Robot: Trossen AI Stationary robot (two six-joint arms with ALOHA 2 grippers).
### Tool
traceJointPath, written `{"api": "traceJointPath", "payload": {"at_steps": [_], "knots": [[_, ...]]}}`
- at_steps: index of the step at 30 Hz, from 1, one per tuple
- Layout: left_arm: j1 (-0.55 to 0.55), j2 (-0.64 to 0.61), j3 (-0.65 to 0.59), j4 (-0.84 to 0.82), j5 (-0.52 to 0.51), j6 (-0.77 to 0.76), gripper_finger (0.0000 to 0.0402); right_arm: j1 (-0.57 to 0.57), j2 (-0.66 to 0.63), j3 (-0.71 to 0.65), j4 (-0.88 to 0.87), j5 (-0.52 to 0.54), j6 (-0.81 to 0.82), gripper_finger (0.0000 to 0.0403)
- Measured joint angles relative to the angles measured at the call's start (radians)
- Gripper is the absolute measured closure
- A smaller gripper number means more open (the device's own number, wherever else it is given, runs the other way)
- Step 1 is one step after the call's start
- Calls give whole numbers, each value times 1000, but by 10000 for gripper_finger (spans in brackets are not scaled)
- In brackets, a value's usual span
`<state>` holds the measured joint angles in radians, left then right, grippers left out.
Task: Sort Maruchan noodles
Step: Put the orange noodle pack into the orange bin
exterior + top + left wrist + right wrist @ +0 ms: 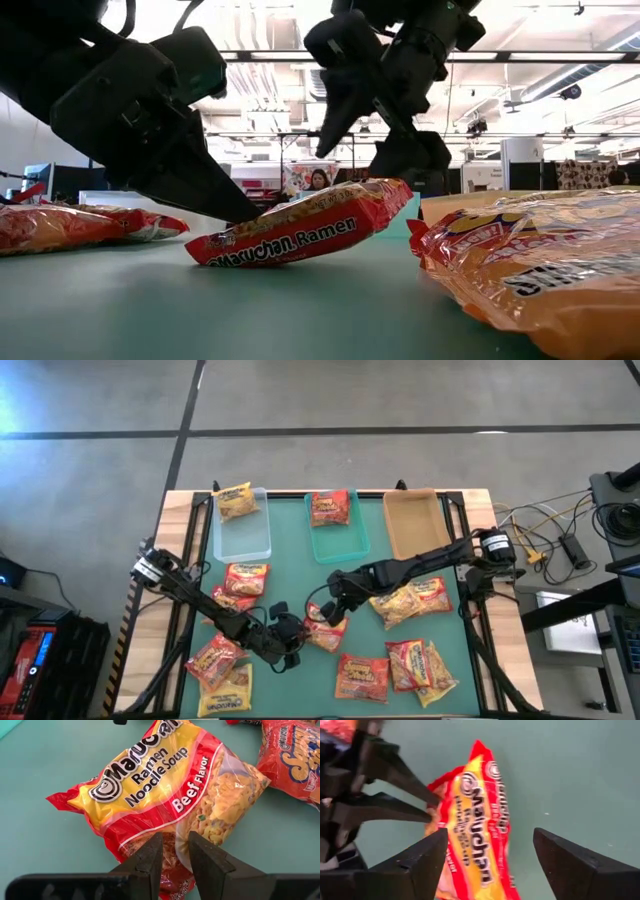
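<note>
one beef packet (165,795) between both pincers

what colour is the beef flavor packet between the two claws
Red with a yellow panel, on the beef ramen packet; the left wrist view shows it best.

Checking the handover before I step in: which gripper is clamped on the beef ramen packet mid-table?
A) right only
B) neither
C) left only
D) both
C: the left gripper pinches the edge of the beef ramen packet, while the right gripper stands wide open above and astride it.
</note>
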<state>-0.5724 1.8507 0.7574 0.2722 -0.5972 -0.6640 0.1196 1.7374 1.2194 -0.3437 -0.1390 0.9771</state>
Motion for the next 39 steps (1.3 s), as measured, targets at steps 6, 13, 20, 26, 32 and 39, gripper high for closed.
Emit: {"api": "traceJointPath", "payload": {"at_steps": [6, 13, 20, 26, 32, 39], "knots": [[0, 0, 0, 0, 0, 0, 325, 2, 7, 0, 5, 0, 0, 90], [-5, 0, -4, 0, -2, 0, 325, 7, 75, -2, 61, -38, 7, 94], [-8, 0, -13, 6, -15, -9, 325, 14, 90, -2, 139, -79, 7, 102], [-8, 1, -14, 5, -29, -9, 325, 33, 90, -2, 151, -79, 14, 108], [-8, 1, -15, 6, -39, -9, 325, 66, 92, -2, 154, -70, 18, 123], [-9, 2, -16, 29, -74, -8, 325, 98, 92, -2, 153, -21, 19, 127]]}}
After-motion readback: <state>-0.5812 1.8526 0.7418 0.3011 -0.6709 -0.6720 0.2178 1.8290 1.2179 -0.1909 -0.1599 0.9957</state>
